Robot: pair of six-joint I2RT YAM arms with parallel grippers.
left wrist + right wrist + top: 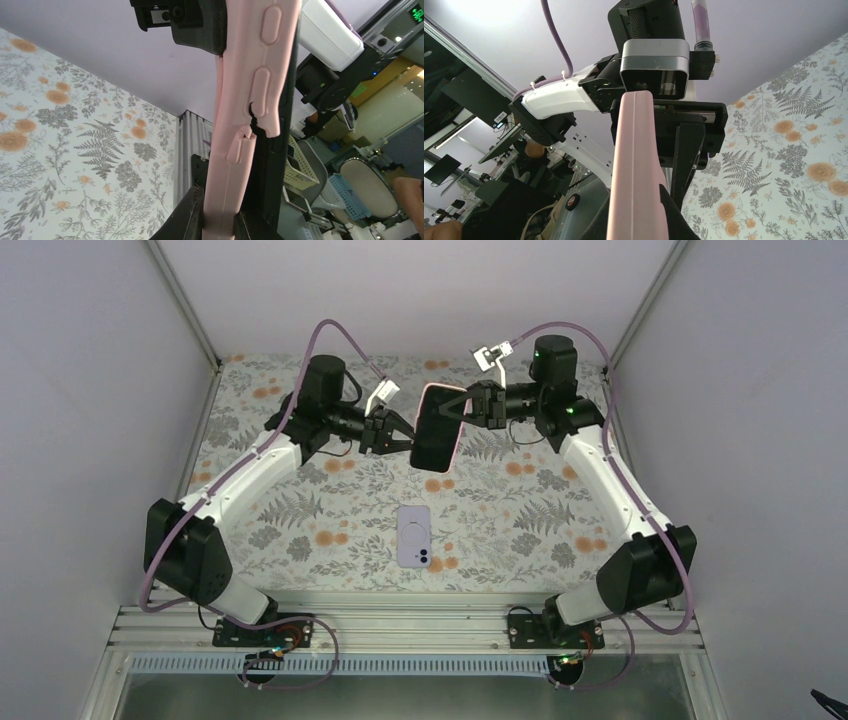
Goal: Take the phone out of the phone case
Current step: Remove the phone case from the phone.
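Top external view, read from the near edge outward. At lower centre a lavender handset (414, 537) lies flat on the floral counter (300, 510), back up, with twin lenses at its near right corner. No gripper is near it, and whether it has any part in the task cannot be told.

At upper centre the pink phone case (456, 445) is held clear of the counter between the two arms. The left gripper (400, 436) is clamped on the case's left edge; the left wrist view shows the pink wall pinched between its fingers (189, 220). The right gripper (468, 405) is closed tight on the upper right corner of the case.

The phone (433, 428) shows as a dark face filling the case and is judged to be seated in it. In the left wrist view the case lip (260, 127) is split midway along the wall and stands off the dark body beside it.

Step judged: both holds are set and separation has barely begun. The next move calls for one gripper to anchor the case while the other peels the rim back along that split. The hold must stay on silicone only, or the phone is pinned in.
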